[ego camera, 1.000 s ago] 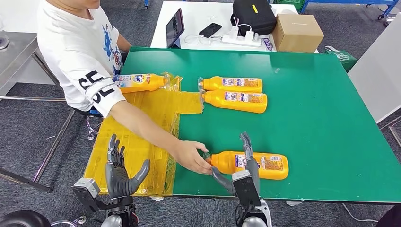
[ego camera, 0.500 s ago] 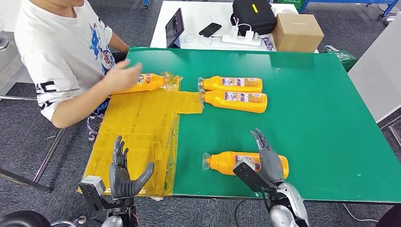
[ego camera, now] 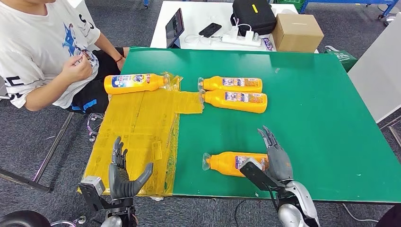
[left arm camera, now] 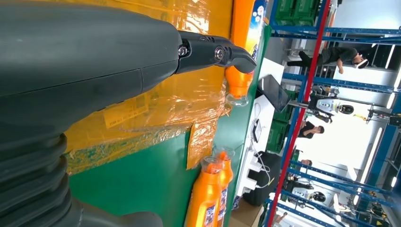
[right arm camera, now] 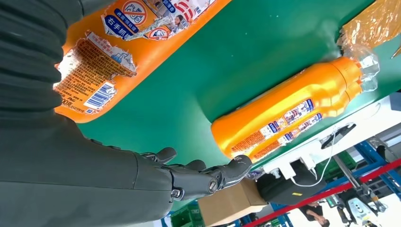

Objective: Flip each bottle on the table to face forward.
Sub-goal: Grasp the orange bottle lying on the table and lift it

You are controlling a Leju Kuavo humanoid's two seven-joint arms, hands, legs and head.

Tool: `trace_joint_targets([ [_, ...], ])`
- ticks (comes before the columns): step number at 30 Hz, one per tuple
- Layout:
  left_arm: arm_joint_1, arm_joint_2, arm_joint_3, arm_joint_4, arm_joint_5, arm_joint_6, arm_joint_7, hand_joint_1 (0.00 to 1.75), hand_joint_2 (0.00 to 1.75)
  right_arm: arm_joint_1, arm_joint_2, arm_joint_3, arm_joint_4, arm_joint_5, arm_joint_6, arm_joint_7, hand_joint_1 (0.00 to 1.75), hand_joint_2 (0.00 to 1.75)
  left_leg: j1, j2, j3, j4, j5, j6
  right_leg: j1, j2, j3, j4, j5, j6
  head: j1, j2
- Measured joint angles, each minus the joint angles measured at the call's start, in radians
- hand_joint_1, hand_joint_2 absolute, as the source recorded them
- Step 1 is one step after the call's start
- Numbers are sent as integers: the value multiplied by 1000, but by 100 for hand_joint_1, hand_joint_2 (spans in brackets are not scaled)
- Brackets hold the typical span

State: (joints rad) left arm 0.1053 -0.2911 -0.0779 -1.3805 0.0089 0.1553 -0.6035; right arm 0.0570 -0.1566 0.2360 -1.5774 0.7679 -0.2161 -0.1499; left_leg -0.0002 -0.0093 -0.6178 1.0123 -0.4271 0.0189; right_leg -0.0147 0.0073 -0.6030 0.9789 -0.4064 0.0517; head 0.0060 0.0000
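bottles (ego camera: 235,163) orange, multicolour labels | table (ego camera: 307,109) green | wrap (ego camera: 137,127) yellow | box (ego camera: 297,31) brown

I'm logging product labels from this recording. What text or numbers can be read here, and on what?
"右手抓": near bottle, torn label beside a red ring sign.
"00ml", partly cut off: same bottle, by its barcode.
Far bottles: label print too small.
Left bottle: logo blurred.
Person's shirt: lettering partly hidden, unreadable.

Glossy orange plastic bottles (ego camera: 235,163) with torn paper labels lie on a matt green table (ego camera: 312,109) beside crinkled, shiny yellow film (ego camera: 142,127).
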Motion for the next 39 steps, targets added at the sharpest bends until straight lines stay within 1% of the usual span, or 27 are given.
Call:
trace_joint_targets([
  [3, 0, 0, 2, 1, -2, -2, 1, 0, 175, 0, -3, -1, 0, 0, 16, 9, 0, 175, 0, 0, 0, 0, 0, 0, 0, 0, 0, 0, 0, 0, 0, 0],
  [5, -1, 0, 5, 3, -6, -7, 3, 0, 175, 0, -11, -1, 0, -6, 50, 26, 0, 175, 0, 0, 0, 0, 0, 0, 0, 0, 0, 0, 0, 0, 0, 0],
  [7, -3, 0, 7, 9, -11, -12, 5, 0, 175, -3, -32, 0, 0, -20, 100, 45, 0, 175, 0, 0, 0, 0, 0, 0, 0, 0, 0, 0, 0, 0, 0, 0],
  [10, -11, 0, 15, 22, -15, -15, 7, 0, 175, -9, -93, 3, -1, -61, 196, 68, 0, 175, -1, 0, 0, 0, 0, 0, -1, 0, 0, 0, 0, 0, 0, 0],
  [15, -30, 0, 29, 55, -14, -34, 13, 0, 175, -16, -209, 7, -8, -184, 344, 101, 0, 175, -2, 0, 0, 0, 0, 1, -2, 0, 0, 0, 0, 1, 0, 0],
  [18, -53, 0, 27, 90, -3, -59, 22, 0, 175, -54, -268, 14, 36, -264, 430, 125, 0, 175, -3, 0, 0, 0, 1, 1, -2, 0, 0, 0, 1, 1, 0, 0],
  [20, -68, 0, 20, 114, 5, -63, 23, 0, 175, -80, -297, 21, 85, -286, 444, 117, 0, 175, -3, 0, 0, 0, 1, 2, -3, 0, 0, 0, 1, 2, 0, 0],
  [23, -80, 0, 10, 142, 12, -64, 23, 0, 175, -96, -321, 30, 134, -293, 444, 107, 0, 175, -3, -1, 0, 0, 2, 3, -3, 0, 0, 0, 1, 2, 0, 0],
  [30, -96, 0, -11, 191, 27, -65, 23, 0, 175, -99, -372, 54, 162, -312, 455, 119, 0, 175, -3, -1, -1, 0, 2, 3, -3, 0, 0, 0, 1, 2, 0, 0],
  [33, -101, 0, -15, 206, 33, -65, 23, 0, 175, -104, -384, 64, 171, -315, 463, 126, 0, 175, -3, -1, -1, 0, 2, 3, -3, 0, 0, 0, 1, 2, 0, 0],
  [39, -108, 0, -24, 225, 34, -65, 23, 0, 175, -110, -388, 86, 192, -314, 464, 129, 0, 175, -3, 0, -1, 0, 2, 3, -3, 0, 0, 0, 1, 2, 0, 0],
])
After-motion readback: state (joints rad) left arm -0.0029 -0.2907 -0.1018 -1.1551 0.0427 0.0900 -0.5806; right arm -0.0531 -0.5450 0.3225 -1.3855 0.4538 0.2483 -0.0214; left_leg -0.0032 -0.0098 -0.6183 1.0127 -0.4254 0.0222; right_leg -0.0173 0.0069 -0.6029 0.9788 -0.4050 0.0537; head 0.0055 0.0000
